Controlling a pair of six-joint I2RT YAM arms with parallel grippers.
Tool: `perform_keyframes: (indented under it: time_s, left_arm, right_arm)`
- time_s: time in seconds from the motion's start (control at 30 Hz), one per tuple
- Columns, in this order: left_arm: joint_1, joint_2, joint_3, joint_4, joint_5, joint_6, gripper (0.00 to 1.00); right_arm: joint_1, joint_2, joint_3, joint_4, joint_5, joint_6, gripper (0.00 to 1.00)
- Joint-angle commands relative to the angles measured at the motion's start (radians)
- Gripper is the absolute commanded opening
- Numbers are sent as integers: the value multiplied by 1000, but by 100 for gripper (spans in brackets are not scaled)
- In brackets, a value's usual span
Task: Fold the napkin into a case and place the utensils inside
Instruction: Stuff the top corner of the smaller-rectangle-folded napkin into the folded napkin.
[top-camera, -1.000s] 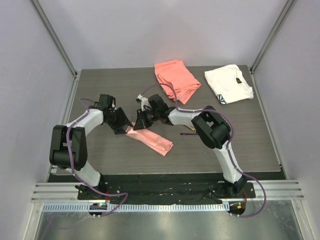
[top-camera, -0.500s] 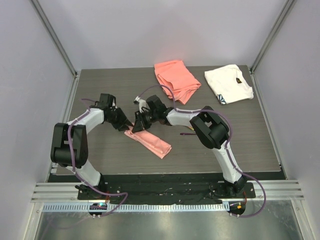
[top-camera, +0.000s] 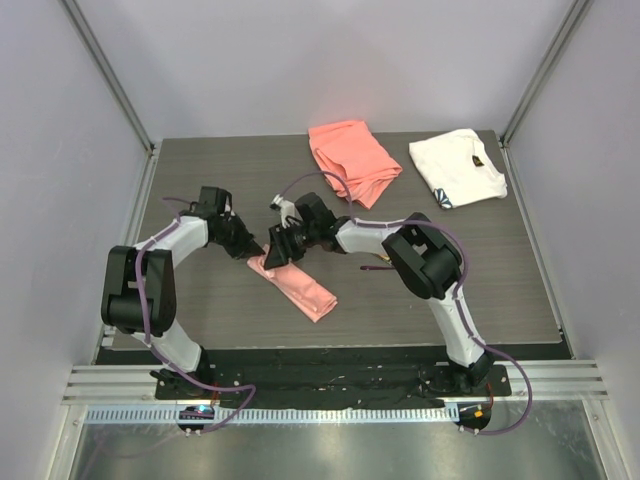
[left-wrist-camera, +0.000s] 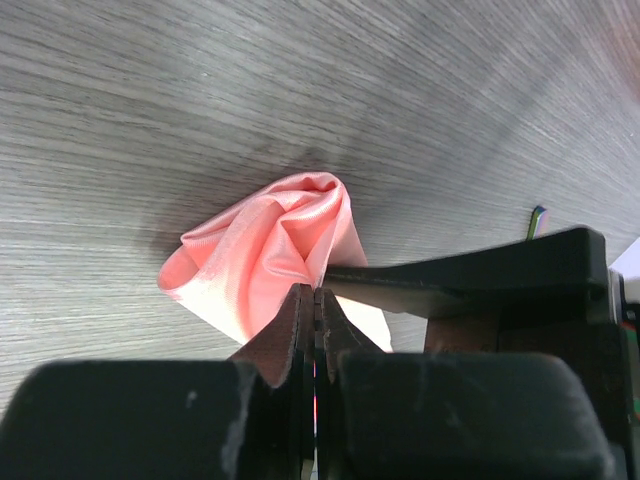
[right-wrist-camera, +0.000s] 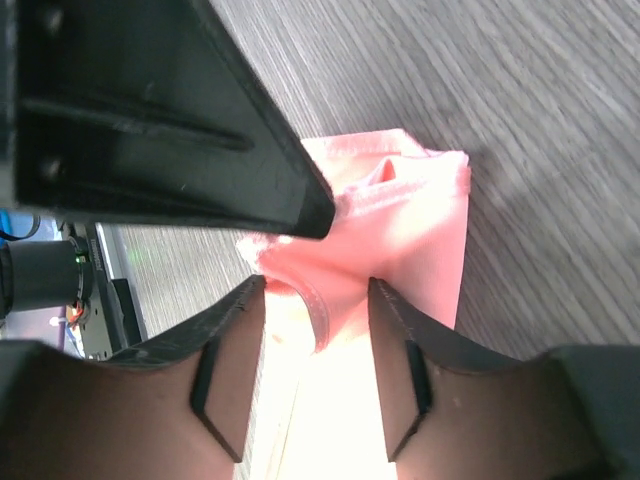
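Where the two arms meet, left of table centre:

1. Glossy pale-pink satin napkin (top-camera: 297, 287), folded into a narrow oblong case. It lies on the dark wood-grain table (top-camera: 200, 310), long axis diag. from far-left to near-right. The far-left end is bunched into a rounded puff and the rest lies flat.

2. Left gripper (left-wrist-camera: 315, 295), black two-finger claw. Jaws are pressed together with no gap, pinching an edge of the napkin's bunched end.

3. Right gripper (right-wrist-camera: 315, 290), black two-finger claw, facing the left one across the same end. Fingers are spread moderately wide and astride the cloth, with a fold of napkin btw. them, not clamped. Whether the cloth touches the pads can't be told. One finger of the left gripper crosses just beside it in the right wrist view.

4. Slim purple stick-like object (top-camera: 378, 266), on the table beside the right arm's forearm, well apart from the napkin. Pen or other can't be told.

5. Thick coral-orange folded cloth (top-camera: 352, 160), far edge, centre.

6. White folded cloth w/ dark mark (top-camera: 457, 168), far-right corner, near item 5, not touching.
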Motion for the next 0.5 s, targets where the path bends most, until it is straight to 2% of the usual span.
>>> perform_keyframes:
  time_s: [0.0,0.27,0.47]
  left_arm:
    - [3,-26,38,16,29,-21,0]
    - [3,-19,47,-13,43,-85,0]
    - [5,-17,62,-62,20,-153,0]
  right_arm:
    - [6,-121,-33,26,31,-41,53]
    - [12,-149,-60,71,83,-52,65]
    - [37,-110,-28,86,126,-56,66]
